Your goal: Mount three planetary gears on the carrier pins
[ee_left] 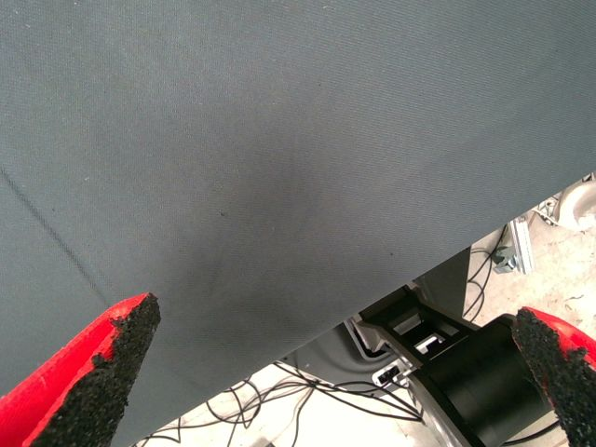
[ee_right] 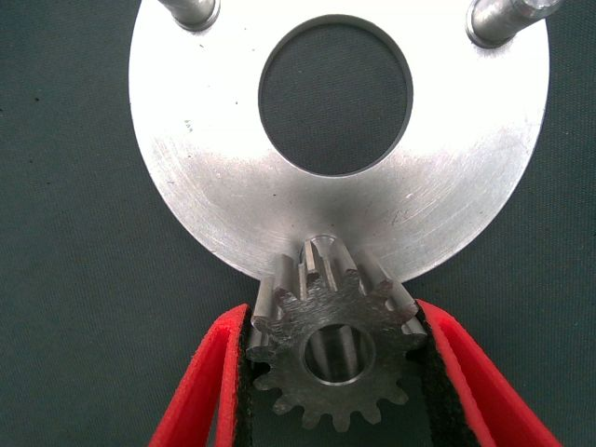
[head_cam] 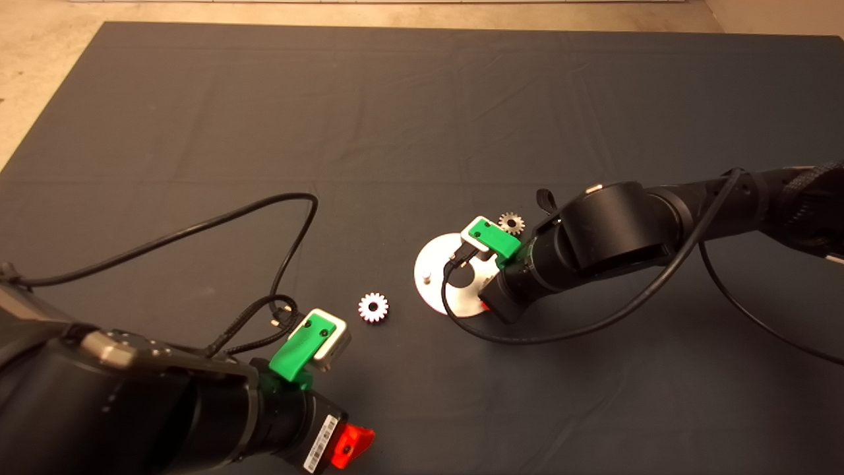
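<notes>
Left gripper (head_cam: pixel 343 448) idles spread, near-left. Right gripper (ee_right: pixel 340 372) pinches a gear (ee_right: pixel 333 346) over the carrier disc (ee_right: pixel 233 186) edge pin; next, likely bore aligned, then lowered.

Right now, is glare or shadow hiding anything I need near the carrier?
Head view: the bright gear is blown out white, and the right arm covers part of the disc. Right wrist view: the gear in the right pincer shows sharp teeth; the third pin is hidden.
</notes>
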`<state>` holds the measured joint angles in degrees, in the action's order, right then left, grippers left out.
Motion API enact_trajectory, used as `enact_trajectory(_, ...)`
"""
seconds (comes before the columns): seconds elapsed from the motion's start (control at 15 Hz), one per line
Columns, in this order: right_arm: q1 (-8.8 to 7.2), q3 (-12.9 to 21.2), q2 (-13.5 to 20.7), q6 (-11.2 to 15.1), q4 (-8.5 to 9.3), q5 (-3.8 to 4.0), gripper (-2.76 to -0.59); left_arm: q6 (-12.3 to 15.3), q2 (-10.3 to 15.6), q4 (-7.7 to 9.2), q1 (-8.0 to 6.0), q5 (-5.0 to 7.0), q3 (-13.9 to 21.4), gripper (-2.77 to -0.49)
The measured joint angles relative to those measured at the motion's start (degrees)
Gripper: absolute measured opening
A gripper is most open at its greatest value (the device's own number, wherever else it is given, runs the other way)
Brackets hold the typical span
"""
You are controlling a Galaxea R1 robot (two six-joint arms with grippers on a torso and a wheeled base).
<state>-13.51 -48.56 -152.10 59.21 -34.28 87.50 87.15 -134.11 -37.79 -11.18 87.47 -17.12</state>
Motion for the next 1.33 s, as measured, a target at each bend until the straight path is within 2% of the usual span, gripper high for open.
enact_trajectory(0.33, 0.01, 0.0, 0.0, 0.0, -0.35, -0.24, -2.39, 0.0, 0.0, 0.00, 0.00, 0.00, 0.0, -0.51)
enact_trajectory(0.53, 0.39, 0.0, 0.0, 0.0, -2.10, -0.46, -2.39, 0.1, 0.0, 0.00, 0.00, -0.01, 0.0, -0.51)
enact_trajectory(0.67, 0.56, 0.0, 0.0, 0.0, -2.55, -0.55, -2.39, 0.3, 0.0, 0.00, 0.00, 0.01, 0.0, -0.51)
enact_trajectory(1.33, 0.65, 0.0, -0.3, 0.0, -3.23, -0.42, -2.39, 0.3, 0.0, 0.00, 0.00, 0.01, 0.0, -0.51)
